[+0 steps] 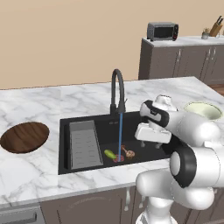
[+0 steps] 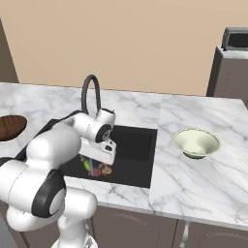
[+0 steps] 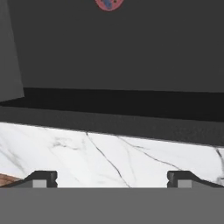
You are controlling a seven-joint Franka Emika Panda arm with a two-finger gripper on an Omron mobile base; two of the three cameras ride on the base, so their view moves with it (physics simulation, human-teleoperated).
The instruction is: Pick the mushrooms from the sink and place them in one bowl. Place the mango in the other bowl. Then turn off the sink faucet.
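The black sink (image 1: pixel 144 155) holds a yellow-green mango (image 1: pixel 110 154) and small brown mushrooms (image 1: pixel 128 153) beside the red drain (image 3: pixel 108 3). Water runs from the black gooseneck faucet (image 1: pixel 117 91) in a blue stream onto the drain. My gripper (image 1: pixel 149 143) hangs open over the right half of the basin, right of the fruit, with nothing between its fingertips (image 3: pixel 43 178). The dark wooden bowl (image 1: pixel 25 137) lies on the counter left of the sink, and the cream-green bowl (image 1: pixel 202 110) sits to its right. From the right base view I see the gripper (image 2: pixel 100 162), mango (image 2: pixel 88 166), mushrooms (image 2: pixel 105 170) and cream-green bowl (image 2: pixel 196 142).
A grey ribbed tray (image 1: pixel 83 144) fills the sink's left part. White marble counter (image 1: pixel 39 175) surrounds the basin. Far behind at the right stand dark cabinets (image 1: pixel 183 59) with a toaster oven (image 1: pixel 162 31) and a knife block (image 1: pixel 215 27).
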